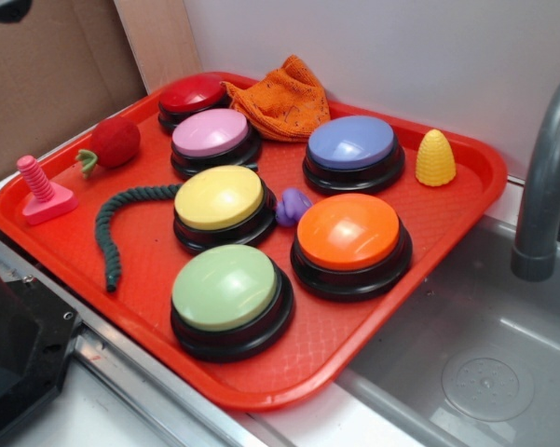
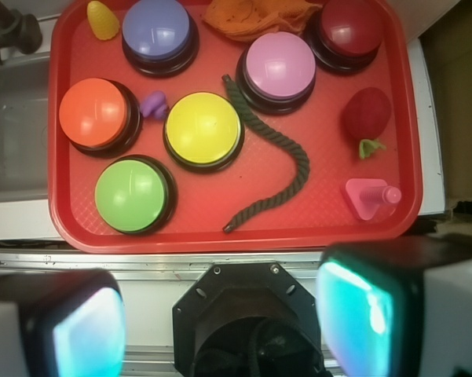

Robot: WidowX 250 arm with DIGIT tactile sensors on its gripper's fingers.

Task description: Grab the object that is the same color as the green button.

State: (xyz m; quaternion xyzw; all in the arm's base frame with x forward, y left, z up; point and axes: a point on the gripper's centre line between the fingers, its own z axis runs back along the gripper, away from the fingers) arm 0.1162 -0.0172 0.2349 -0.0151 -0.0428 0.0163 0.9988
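The dark green twisted rope piece (image 1: 104,233) lies curved on the red tray (image 1: 261,393), left of the yellow button. In the wrist view the rope (image 2: 301,169) runs from the pink button down to the tray's near edge. The pale-green dome button (image 1: 225,287) on its black base sits at the tray's front; it also shows in the wrist view (image 2: 131,195). My gripper (image 2: 224,322) is open and empty, high above the robot's black base, off the tray's near edge and well short of the rope. Only a small part of the gripper shows in the exterior view, at the top left corner.
On the tray: yellow (image 1: 219,197), orange (image 1: 348,231), blue-purple (image 1: 351,142), pink (image 1: 211,132) and red (image 1: 192,93) buttons, orange cloth (image 1: 287,93), red ball with green stem (image 1: 115,142), pink bolt (image 1: 39,186), yellow corn (image 1: 435,156), small purple piece (image 1: 293,205). Sink (image 1: 466,345) and faucet (image 1: 545,186) stand on the right.
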